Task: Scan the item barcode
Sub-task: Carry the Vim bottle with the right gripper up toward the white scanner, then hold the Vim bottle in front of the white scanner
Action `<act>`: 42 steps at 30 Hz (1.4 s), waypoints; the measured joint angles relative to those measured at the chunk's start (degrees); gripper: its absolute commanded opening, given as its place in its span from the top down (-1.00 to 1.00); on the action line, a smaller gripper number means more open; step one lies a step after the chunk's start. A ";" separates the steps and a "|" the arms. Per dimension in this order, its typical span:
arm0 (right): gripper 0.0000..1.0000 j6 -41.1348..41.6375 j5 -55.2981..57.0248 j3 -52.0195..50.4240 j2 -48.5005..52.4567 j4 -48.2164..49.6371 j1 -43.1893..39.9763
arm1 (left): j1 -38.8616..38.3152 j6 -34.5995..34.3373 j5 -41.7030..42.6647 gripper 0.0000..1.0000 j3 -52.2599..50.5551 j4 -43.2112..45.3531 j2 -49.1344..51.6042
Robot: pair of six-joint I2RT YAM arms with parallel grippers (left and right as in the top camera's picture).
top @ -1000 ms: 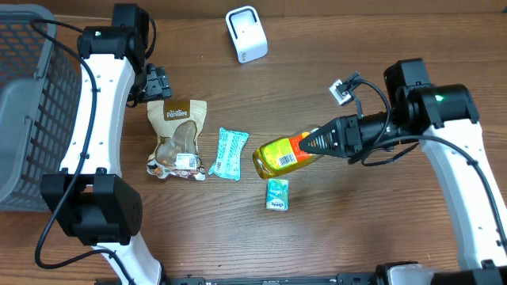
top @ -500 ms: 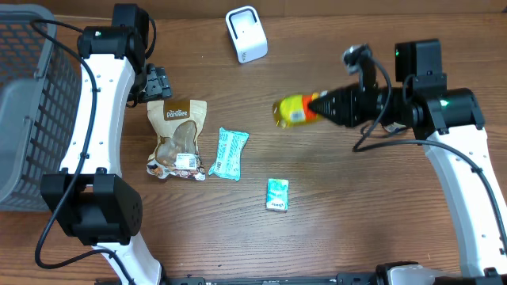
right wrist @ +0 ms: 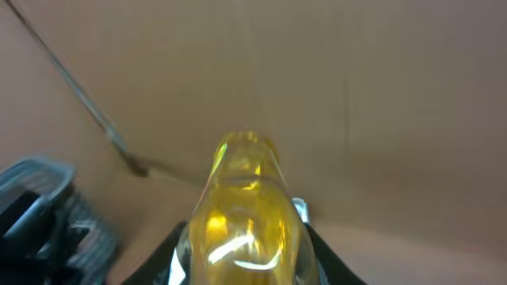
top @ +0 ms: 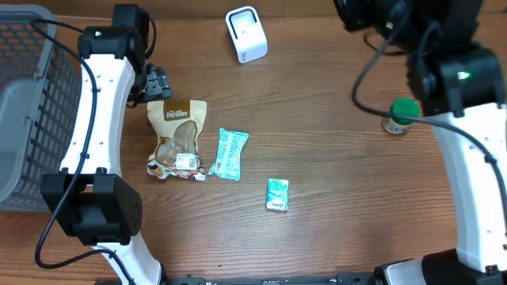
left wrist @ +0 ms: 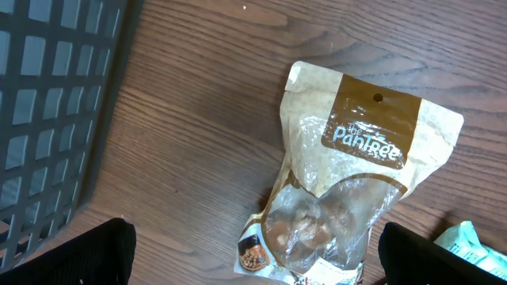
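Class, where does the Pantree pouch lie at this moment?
In the overhead view the Pantree pouch lies flat at left, right by the left gripper, between the grey basket and the teal wrapper.

Left arm (top: 95, 111) runs forward along the left side from its base, wrist angled downward. Left gripper (top: 156, 82) is held low, jaws spread wide, nothing between them. Right arm (top: 467, 166) stands high, its wrist looming large near the top edge of the overhead view. Right gripper (right wrist: 245, 257) has its jaws clamped on a yellow bottle (right wrist: 245, 214)
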 measured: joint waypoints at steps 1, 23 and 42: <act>0.93 -2.27 2.62 0.02 0.48 1.36 1.81 | 0.00 0.00 -0.02 -0.99 0.00 0.13 0.00; 0.93 -37.03 51.01 -0.22 42.49 33.27 18.84 | 0.00 0.00 -0.02 -0.99 0.00 0.04 0.00; 0.93 -42.16 48.11 -0.20 47.47 38.62 18.84 | 0.00 0.02 -0.02 -0.99 0.00 0.04 0.00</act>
